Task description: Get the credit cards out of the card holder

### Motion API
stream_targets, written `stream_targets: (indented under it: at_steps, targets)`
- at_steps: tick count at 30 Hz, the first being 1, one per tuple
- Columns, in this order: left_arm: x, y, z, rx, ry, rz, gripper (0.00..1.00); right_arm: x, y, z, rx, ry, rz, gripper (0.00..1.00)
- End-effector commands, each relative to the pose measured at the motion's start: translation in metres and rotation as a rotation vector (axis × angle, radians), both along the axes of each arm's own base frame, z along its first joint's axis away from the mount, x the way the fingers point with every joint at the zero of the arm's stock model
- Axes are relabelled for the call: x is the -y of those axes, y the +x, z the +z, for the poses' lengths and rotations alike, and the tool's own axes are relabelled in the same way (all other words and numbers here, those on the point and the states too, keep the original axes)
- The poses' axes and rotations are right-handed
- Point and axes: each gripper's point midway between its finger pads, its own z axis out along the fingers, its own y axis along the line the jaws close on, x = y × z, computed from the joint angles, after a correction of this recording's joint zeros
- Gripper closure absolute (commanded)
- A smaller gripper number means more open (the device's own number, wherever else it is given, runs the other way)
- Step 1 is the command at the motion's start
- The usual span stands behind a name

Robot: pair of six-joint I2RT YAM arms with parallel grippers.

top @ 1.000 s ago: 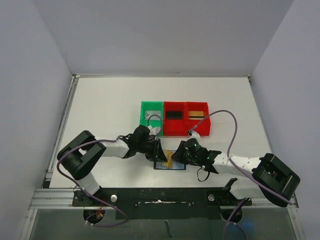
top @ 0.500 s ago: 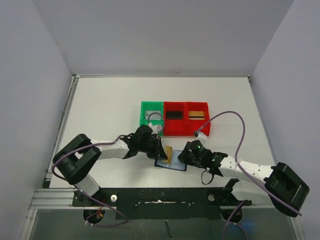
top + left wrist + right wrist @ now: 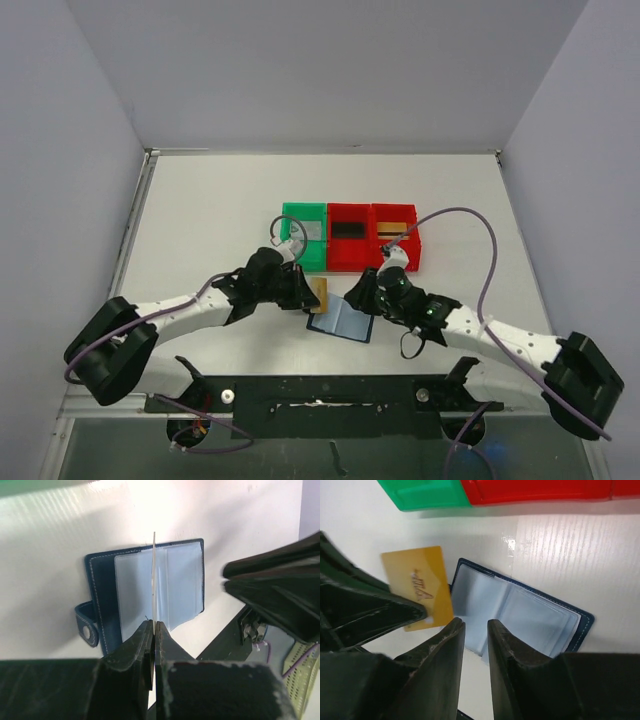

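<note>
The card holder (image 3: 341, 323) lies open on the white table, navy outside with pale clear pockets (image 3: 175, 587) (image 3: 520, 611). My left gripper (image 3: 306, 294) (image 3: 154, 625) is shut on a gold credit card (image 3: 319, 295) (image 3: 417, 586), held clear of the holder's left edge; the left wrist view shows the card edge-on (image 3: 153, 575). My right gripper (image 3: 360, 298) (image 3: 475, 625) hovers over the holder's far right part, jaws a little apart with nothing between them.
A green tray (image 3: 303, 240) (image 3: 425, 494) holding a grey card and two red trays (image 3: 349, 250) (image 3: 535, 491) stand just behind the holder. One red tray holds a black card (image 3: 348, 229), the other a gold-orange one (image 3: 395, 229).
My left gripper has closed on the gold card and drawn it up and to the left, out of the holder. The right gripper has let go of the holder and opened slightly.
</note>
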Motion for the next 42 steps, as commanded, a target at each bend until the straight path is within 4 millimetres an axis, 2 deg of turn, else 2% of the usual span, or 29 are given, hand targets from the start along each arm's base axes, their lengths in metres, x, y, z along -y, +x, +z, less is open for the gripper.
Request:
stream_targets:
  at_steps: [1,6,9,12,13,16,19,23,25,27,29,31,33,36,39,42]
  targets:
    - [-0.026,0.018,0.014,0.098,0.049,0.114,1.00,-0.032,0.016,0.006,-0.001,0.007,0.052,0.74]
    - [-0.041,0.021,0.024,0.138,0.034,0.168,1.00,-0.043,0.008,-0.031,-0.099,-0.041,0.112,0.73]
    - [-0.044,0.022,0.030,0.163,0.017,0.179,1.00,-0.027,0.002,-0.056,-0.172,-0.125,0.073,0.72]
    - [-0.043,0.021,0.036,0.179,-0.002,0.166,1.00,-0.017,-0.002,-0.057,-0.182,-0.167,0.058,0.71]
    - [-0.042,0.021,0.038,0.186,-0.008,0.159,1.00,-0.017,0.000,-0.051,-0.165,-0.164,0.060,0.70]
    - [-0.036,0.019,0.045,0.207,-0.052,0.136,1.00,-0.024,0.008,-0.014,-0.062,-0.102,0.091,0.67]
    - [-0.024,0.017,0.062,0.231,-0.142,0.097,1.00,-0.020,0.018,0.017,0.027,-0.067,0.073,0.48]
    - [-0.014,0.013,0.077,0.261,-0.224,0.046,1.00,0.002,0.038,0.038,0.096,-0.027,-0.014,0.27]
    - [-0.011,0.011,0.081,0.259,-0.250,0.039,1.00,0.011,0.055,0.051,0.143,0.020,-0.017,0.24]
    - [-0.007,0.006,0.087,0.254,-0.285,0.016,1.00,0.011,0.067,0.067,0.205,0.075,0.049,0.23]
    - [-0.004,0.000,0.095,0.244,-0.332,-0.009,1.00,0.003,0.065,0.088,0.266,0.146,0.156,0.23]
    - [-0.002,-0.006,0.104,0.239,-0.390,-0.015,1.00,0.003,0.060,0.100,0.312,0.190,0.176,0.23]
    - [-0.001,-0.011,0.117,0.250,-0.475,-0.020,1.00,-0.001,0.049,0.105,0.340,0.270,0.205,0.21]
    - [0.000,-0.022,0.122,0.222,-0.537,-0.046,1.00,-0.014,0.027,0.112,0.369,0.385,0.321,0.19]
    - [0.001,-0.031,0.131,0.200,-0.587,-0.081,1.00,-0.030,0.014,0.121,0.387,0.408,0.439,0.19]
    - [0.000,-0.035,0.145,0.213,-0.648,-0.080,1.00,-0.044,0.002,0.121,0.395,0.399,0.510,0.23]
